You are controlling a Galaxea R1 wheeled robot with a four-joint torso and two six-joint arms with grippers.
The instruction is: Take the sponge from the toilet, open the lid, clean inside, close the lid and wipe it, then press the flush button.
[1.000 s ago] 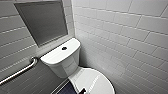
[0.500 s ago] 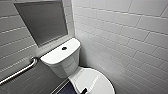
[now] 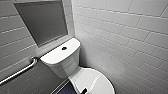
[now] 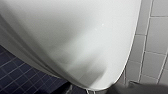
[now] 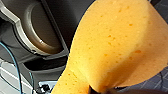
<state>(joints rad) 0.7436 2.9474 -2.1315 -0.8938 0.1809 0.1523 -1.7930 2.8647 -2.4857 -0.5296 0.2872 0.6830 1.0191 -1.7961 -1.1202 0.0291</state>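
Note:
The white toilet (image 3: 62,62) stands in the corner, its tank toward the back wall. The small dark flush button (image 3: 64,48) sits in the middle of the tank top. The white oval lid (image 3: 95,81) is down over the bowl. The orange sponge (image 5: 112,45) looms large in the right wrist view, pinched at its lower end by my right gripper (image 5: 98,89), which is shut on it. A curved white surface of the toilet (image 4: 75,37) is very close to the left wrist camera, with nothing held in front of it.
A metal grab bar (image 3: 20,71) runs along the left wall below a grey recessed panel (image 3: 42,22). White wall tiles (image 3: 125,37) close in on the right. Dark blue floor tiles (image 4: 20,77) lie under the toilet. My own dark body parts (image 5: 37,32) sit behind the sponge.

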